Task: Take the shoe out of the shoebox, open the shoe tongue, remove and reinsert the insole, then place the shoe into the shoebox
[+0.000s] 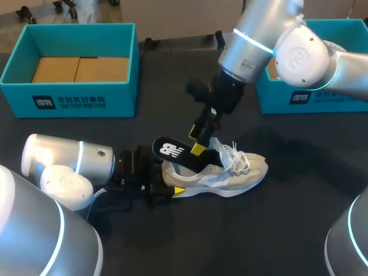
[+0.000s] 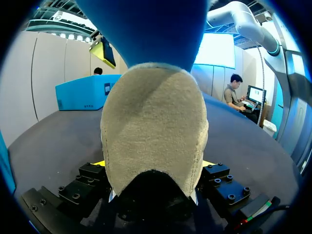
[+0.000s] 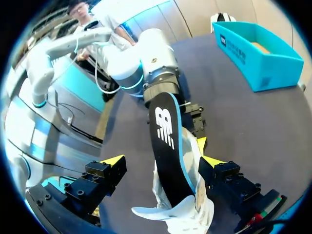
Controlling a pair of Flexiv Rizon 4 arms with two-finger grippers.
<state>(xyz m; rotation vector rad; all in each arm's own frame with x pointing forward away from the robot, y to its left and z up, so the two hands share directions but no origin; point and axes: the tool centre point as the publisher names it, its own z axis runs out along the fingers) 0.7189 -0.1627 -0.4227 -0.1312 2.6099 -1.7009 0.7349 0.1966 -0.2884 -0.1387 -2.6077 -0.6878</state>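
At mid-table (image 1: 287,230), the shoe (image 1: 221,171) is lying on its sole, toe toward our right side and heel toward our left arm. Our left gripper (image 1: 171,183) is sitting low on the table and clamping the heel from both sides (in the left wrist view the pale heel fills the gap, with a yellow sliver showing on each side).

The insole (image 1: 169,150) is sticking up out of the shoe opening. Its heel end is raised and tilting toward the left arm, and its front end is tucked inside under the laces.

Our right gripper (image 1: 199,144) is hanging above the opening with its fingers (image 3: 113,160) spread wide. The insole is passing between them. One tip is just beside its blue edge and the other is standing apart, so we are not gripping it.

The left shoebox (image 1: 69,102) is sitting at the far left of the table. The right shoebox (image 1: 310,100) is at the far right, partly hidden behind our right arm.
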